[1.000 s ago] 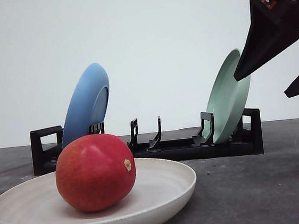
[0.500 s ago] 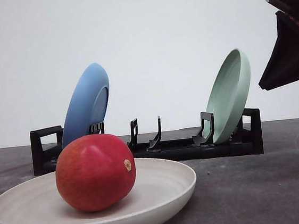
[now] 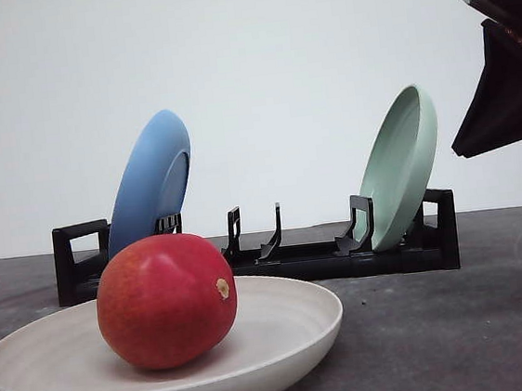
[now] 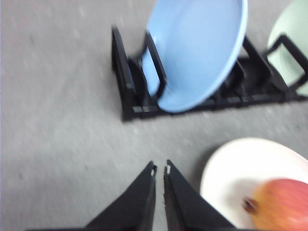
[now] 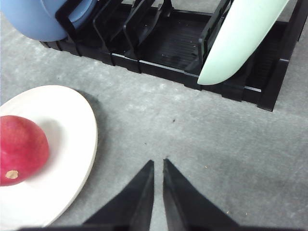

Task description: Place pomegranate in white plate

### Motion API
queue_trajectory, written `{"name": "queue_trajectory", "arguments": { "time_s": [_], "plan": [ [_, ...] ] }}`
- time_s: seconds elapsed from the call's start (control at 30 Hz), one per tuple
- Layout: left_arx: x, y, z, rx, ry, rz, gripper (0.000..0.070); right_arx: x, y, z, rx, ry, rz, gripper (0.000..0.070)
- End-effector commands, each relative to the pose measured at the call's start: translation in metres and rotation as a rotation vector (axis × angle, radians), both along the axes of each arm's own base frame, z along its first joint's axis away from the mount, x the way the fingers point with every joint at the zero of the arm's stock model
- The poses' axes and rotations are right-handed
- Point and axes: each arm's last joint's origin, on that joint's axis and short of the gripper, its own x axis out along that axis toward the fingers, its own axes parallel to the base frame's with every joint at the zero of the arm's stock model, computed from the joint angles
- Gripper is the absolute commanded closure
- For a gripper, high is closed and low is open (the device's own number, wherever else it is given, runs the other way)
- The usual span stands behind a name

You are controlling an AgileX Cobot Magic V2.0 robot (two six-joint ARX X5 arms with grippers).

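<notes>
I see the pomegranate resting inside the white plate, so the placing looks done. Both the left gripper and right gripper hang empty, fingers nearly together. I'd retreat slowly, well clear of the rack.

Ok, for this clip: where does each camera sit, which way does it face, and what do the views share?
Front: low over the table, facing the pomegranate in the white plate and the rack; right tool at the edge.
Left wrist: above, looking down past the shut left tool at the blue plate.
Right wrist: above, past its shut tool at the green plate.
Shared: fruit, plate, rack.
</notes>
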Motion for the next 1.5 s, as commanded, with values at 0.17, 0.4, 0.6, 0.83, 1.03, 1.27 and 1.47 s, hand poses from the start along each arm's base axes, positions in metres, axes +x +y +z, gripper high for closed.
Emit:
{"name": "queue_trajectory", "arguments": {
  "time_s": [0.17,0.4,0.6,0.83,1.03,1.27,1.47],
  "plan": [
    [-0.016,0.009,-0.038,0.04,-0.218,0.124,0.0689,0.001,0.001,0.001,0.005,-0.006,0.002,0.0672],
    [-0.03,0.014,-0.067,0.051,-0.296,0.206,0.0689,0.001,0.001,0.001,0.005,-0.006,0.002,0.0672],
    [-0.033,0.015,-0.081,0.049,-0.334,0.207,0.069,0.001,0.001,0.001,0.005,-0.006,0.002,0.0672],
    [-0.031,0.017,-0.094,0.055,-0.3,0.235,0.0689,0.001,0.001,0.001,0.006,-0.007,0.002,0.0672],
    [-0.031,0.02,-0.094,0.058,-0.299,0.257,0.0689,0.001,0.001,0.001,0.006,-0.008,0.002,0.0671],
    [-0.031,0.02,-0.094,0.058,-0.298,0.257,0.0689,0.001,0.001,0.001,0.006,-0.009,0.002,0.0672],
    [-0.031,0.02,-0.094,0.058,-0.298,0.257,0.0689,0.001,0.001,0.001,0.007,-0.009,0.002,0.0672]
  ]
}}
